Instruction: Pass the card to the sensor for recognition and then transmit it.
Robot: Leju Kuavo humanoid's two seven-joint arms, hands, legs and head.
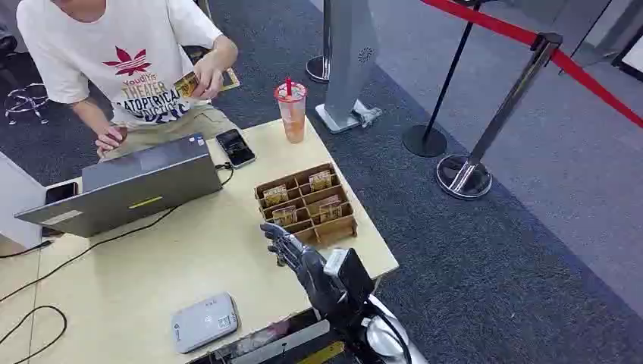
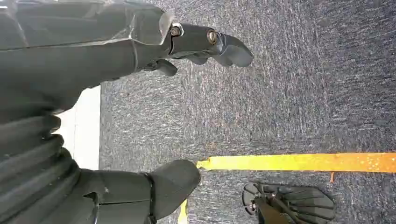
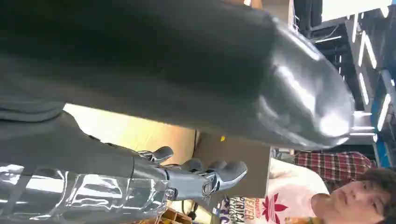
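A wooden card box (image 1: 343,224) with several compartments stands at the table's right side, with brown cards (image 1: 275,194) upright in it. My right hand (image 1: 290,249) hovers just in front of the box with its fingers (image 3: 205,177) spread and nothing in them. The grey-white sensor (image 1: 203,321) lies flat near the table's front edge, left of my right arm. A person seated behind the table holds a brown card (image 1: 186,83) in one hand. My left hand (image 2: 93,51) hangs over dark carpet, fingers apart and empty.
An open grey laptop (image 1: 144,182) with cables sits at the table's left, with a phone (image 1: 235,147) and an iced drink cup (image 1: 292,111) behind the box. Stanchions (image 1: 464,176) with red tape stand on the carpet to the right. Yellow floor tape (image 2: 303,162) runs under my left hand.
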